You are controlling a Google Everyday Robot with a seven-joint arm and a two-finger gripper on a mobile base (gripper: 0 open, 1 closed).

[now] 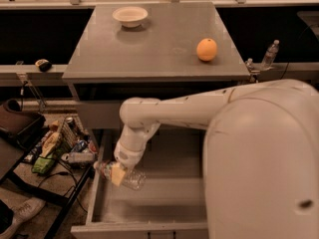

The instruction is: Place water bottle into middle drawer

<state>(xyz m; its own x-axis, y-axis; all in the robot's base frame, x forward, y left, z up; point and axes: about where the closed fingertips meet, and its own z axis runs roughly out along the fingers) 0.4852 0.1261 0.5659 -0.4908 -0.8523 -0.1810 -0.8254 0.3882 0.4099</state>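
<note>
The water bottle [130,178] is clear ribbed plastic and lies on its side in my gripper [117,173], which is shut on it. The cap end [97,167] points left over the drawer's left wall. The bottle hangs low inside the open middle drawer [149,203], a wide grey metal drawer with tall side walls, near its left side. Whether the bottle touches the floor I cannot tell. My white arm [199,108] reaches in from the right and hides the drawer's right edge.
An orange [207,49] and a white bowl [130,16] sit on the grey cabinet top [159,39]. A small clear bottle [269,54] stands on the ledge at right. Clutter and a basket [60,146] lie on the floor at left.
</note>
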